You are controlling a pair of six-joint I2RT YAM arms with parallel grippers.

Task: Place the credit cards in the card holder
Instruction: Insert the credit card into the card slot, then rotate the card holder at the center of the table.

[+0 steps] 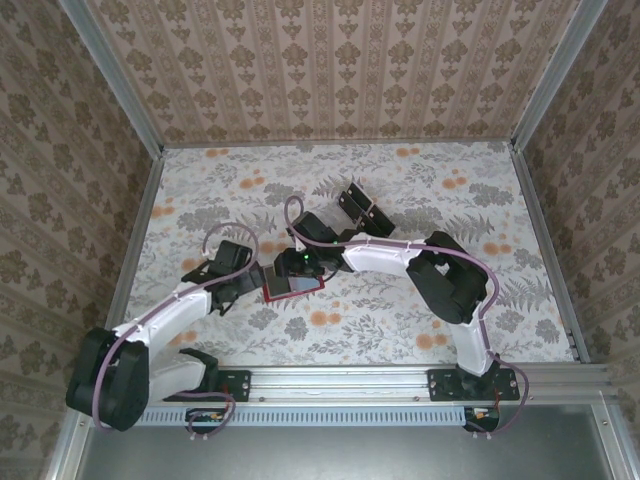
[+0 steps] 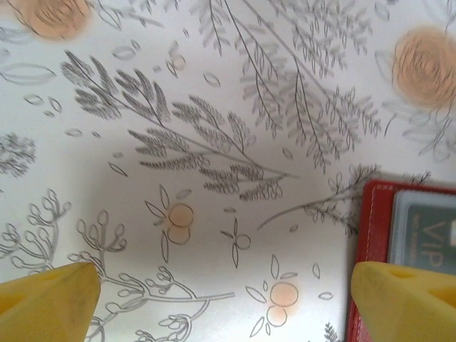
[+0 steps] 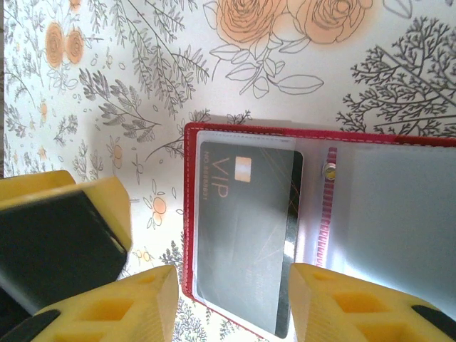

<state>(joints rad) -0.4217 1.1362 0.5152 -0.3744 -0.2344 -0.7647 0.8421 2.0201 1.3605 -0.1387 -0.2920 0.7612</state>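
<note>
Red card holder (image 3: pixel 385 214) beneath part-open right jaws, spread left jaws perhaps touching

Lab test booth; wallpapered walls (image 1: pixel 340 70), aluminium frame (image 1: pixel 400 378)

L arm (image 1: pixel 180 310) wht/blk, purple cable | R arm (image 1: pixel 385 255) same | jaws yellow

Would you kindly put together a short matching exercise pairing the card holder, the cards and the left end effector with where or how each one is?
Things:
1. card holder
2. VIP card
3. loose credit cards
4. left end effector

States:
A. open, one finger at the holder's red edge
B. on the table, farther out than the holder
C. tucked in a clear pocket
D. spread open, red border, greyish inside

Pairs: 1-D, 2-C, 3-B, 4-A.
</note>
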